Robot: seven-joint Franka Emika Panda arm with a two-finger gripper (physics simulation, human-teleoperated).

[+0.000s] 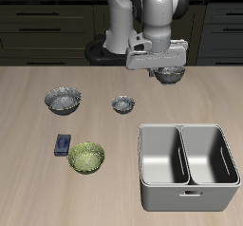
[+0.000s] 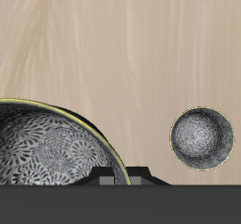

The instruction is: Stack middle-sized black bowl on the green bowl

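Observation:
My gripper (image 1: 167,70) is shut on the rim of the middle-sized black bowl (image 1: 172,76) and holds it above the back of the table. In the wrist view the bowl (image 2: 47,148) fills the near field, its silvery-speckled inside facing up and its rim running into my gripper (image 2: 115,177). The fingers are mostly hidden there. The green bowl (image 1: 85,158) stands near the table's front edge, well apart from the gripper, and is out of the wrist view.
The widest dark bowl (image 1: 63,99) and the smallest dark bowl (image 1: 122,103) stand mid-table; the smallest also shows in the wrist view (image 2: 200,139). A small blue box (image 1: 63,144) lies beside the green bowl. A grey two-compartment bin (image 1: 187,133) stands at the front.

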